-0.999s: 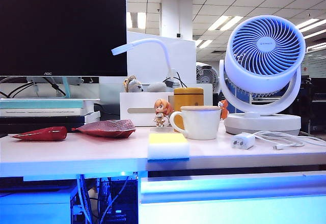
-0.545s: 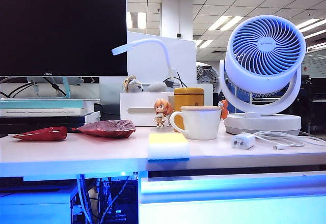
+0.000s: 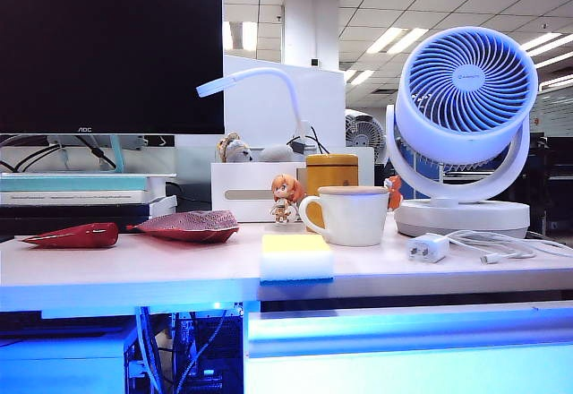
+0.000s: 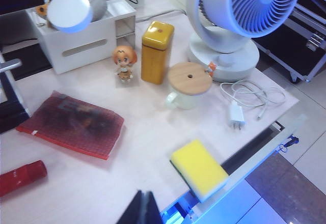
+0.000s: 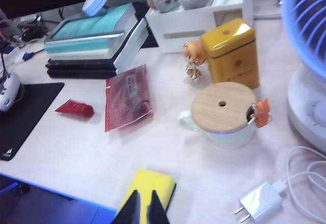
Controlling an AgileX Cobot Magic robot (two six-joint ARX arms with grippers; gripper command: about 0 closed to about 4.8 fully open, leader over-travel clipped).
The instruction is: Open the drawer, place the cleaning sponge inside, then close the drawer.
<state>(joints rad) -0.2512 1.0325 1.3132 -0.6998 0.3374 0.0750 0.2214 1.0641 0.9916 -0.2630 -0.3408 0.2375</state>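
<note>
I'm at the very start: the drawer [image 3: 407, 345] is slightly open under the desk edge, so my next move should be getting a finger onto that handle-less front. The sponge [image 3: 295, 257] sits at the desk's front edge, untouched. Right gripper [image 5: 142, 210] hangs high to the right of it, tips almost together, empty. Left gripper [image 4: 142, 210] hovers high, tips together. The exterior view shows the drawer front; the wrist views show only its top edge.

Left end effector [image 4: 144, 210], right end effector [image 5: 141, 210]: slim black tapered fingers.
</note>
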